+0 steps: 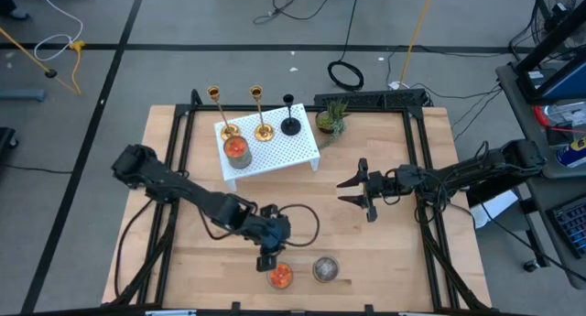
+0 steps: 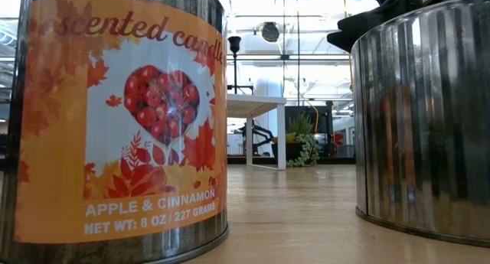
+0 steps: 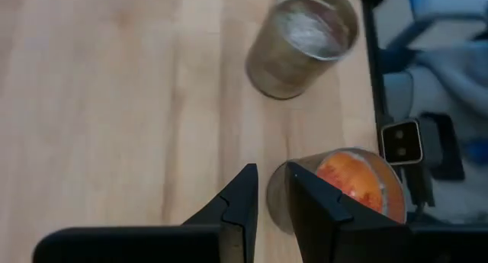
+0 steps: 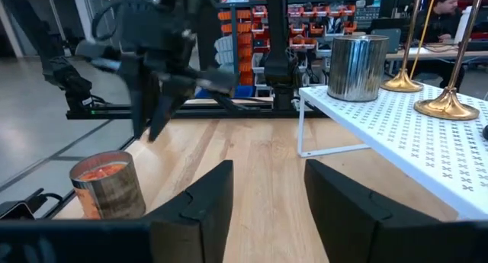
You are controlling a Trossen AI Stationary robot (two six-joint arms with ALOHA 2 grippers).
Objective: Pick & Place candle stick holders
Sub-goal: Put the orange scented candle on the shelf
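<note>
Two gold candle stick holders [image 1: 227, 128] [image 1: 264, 130] and a shorter black one [image 1: 290, 125] stand on their round bases along the far edge of a white perforated shelf [image 1: 284, 156]. The gold bases also show in the right wrist view [image 4: 446, 104]. The black holder also shows in the low view [image 2: 234, 46]. My left gripper [image 1: 267, 259] [image 3: 273, 188] hangs near the table's near edge, just above and beside an orange candle tin [image 1: 280, 277] [image 3: 358, 183]. Its fingers stand a narrow gap apart and hold nothing. My right gripper [image 1: 350, 191] [image 4: 267, 187] is open and empty at the table's middle right, pointing toward the left edge.
A silver tin [image 1: 324, 268] [image 3: 305, 42] stands on the table right of the orange tin. Another candle tin [image 1: 236, 149] [image 4: 357, 65] stands on the shelf's left part. A small potted plant [image 1: 331, 119] stands beside the shelf's right end. Black frame rails [image 1: 417, 169] border the table.
</note>
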